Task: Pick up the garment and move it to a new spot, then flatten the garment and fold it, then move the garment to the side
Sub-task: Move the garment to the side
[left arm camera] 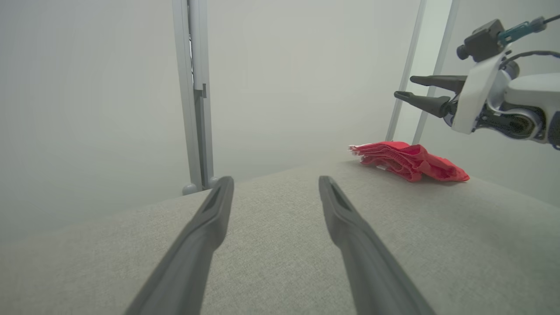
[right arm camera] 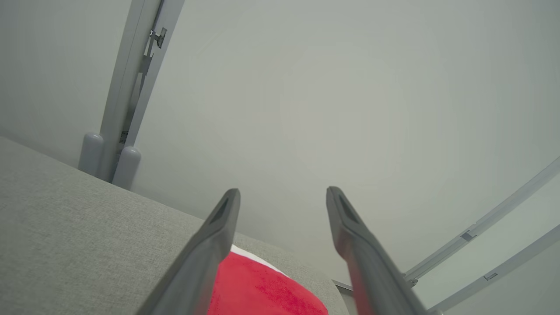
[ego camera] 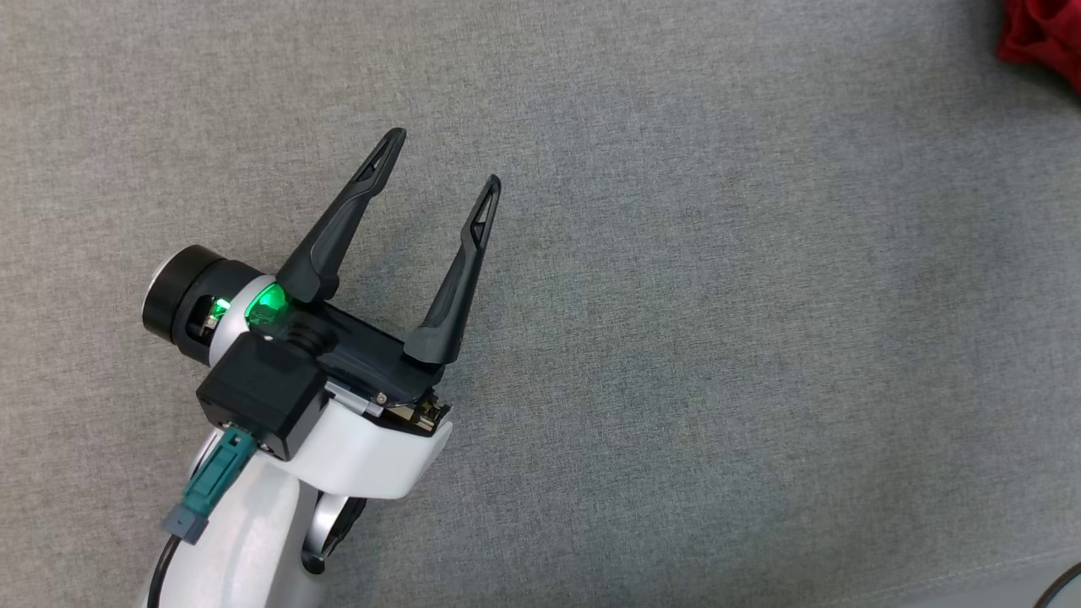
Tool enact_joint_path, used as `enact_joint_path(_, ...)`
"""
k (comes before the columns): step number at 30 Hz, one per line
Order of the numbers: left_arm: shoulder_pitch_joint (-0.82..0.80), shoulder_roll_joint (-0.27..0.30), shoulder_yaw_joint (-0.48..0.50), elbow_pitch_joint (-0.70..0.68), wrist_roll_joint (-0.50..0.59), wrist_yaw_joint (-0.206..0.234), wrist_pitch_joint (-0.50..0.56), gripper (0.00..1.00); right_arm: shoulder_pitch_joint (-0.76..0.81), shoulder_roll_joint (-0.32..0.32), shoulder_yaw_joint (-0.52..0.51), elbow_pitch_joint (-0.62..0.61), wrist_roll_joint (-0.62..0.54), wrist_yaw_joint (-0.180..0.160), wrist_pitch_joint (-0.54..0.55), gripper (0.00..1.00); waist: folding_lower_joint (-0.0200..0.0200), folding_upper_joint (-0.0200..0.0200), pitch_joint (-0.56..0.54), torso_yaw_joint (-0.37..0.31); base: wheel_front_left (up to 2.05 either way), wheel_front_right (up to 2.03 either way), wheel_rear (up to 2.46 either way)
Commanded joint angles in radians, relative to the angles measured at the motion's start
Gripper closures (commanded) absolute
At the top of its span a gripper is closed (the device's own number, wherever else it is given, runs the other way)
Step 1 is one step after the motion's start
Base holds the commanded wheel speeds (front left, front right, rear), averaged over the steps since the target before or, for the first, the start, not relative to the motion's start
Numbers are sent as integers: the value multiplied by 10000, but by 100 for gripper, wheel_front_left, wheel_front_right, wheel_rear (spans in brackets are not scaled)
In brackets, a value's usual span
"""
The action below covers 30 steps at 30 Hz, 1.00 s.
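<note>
Broadly, the grey fabric worktop (ego camera: 676,380) spreads wide around the garment (left arm camera: 409,161), a red folded bundle lying near the worktop's far edge. My right gripper (left arm camera: 403,86) hangs just above the garment, jaws wide and holding nothing. My left gripper (ego camera: 443,159) hovers well apart from the garment, also open and empty. I judge this to be the setting-aside step, so my right arm should lift straight up, fingers clear of the cloth, lest a fold snag and spill.
</note>
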Motion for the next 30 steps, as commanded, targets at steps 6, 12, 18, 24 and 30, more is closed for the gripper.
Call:
enact_joint_path(6, 199, -127, 170, 268, -282, 212, -224, 0, 1023, 1138, 656, -1077, 946, -2, -52, 0, 0, 0, -519, 51, 0, 0, 0)
enact_joint_path(12, 500, -379, 562, 791, -815, 514, -416, 0, 2014, 1769, 1680, -1407, 2214, -2, -52, 0, 0, 0, -1151, 218, 0, 0, 0)
enact_joint_path(18, 880, -563, 957, 1733, -1286, 793, -569, 0, 3122, 1879, 2470, -1622, 3053, -2, -54, 0, 0, 0, -2126, 536, 0, 0, 0)
enact_joint_path(24, 1277, -659, 1280, 2295, -1609, 848, -695, 0, 4240, 1914, 2233, -2199, 3482, -2, -52, 0, 0, 0, -2936, 826, 0, 0, 0)
enact_joint_path(30, 1777, -789, 1789, 2664, -1805, 785, -747, 0, 5570, 2040, 2027, -3009, 3613, -2, -52, 0, 0, 0, -3794, 1105, 0, 0, 0)
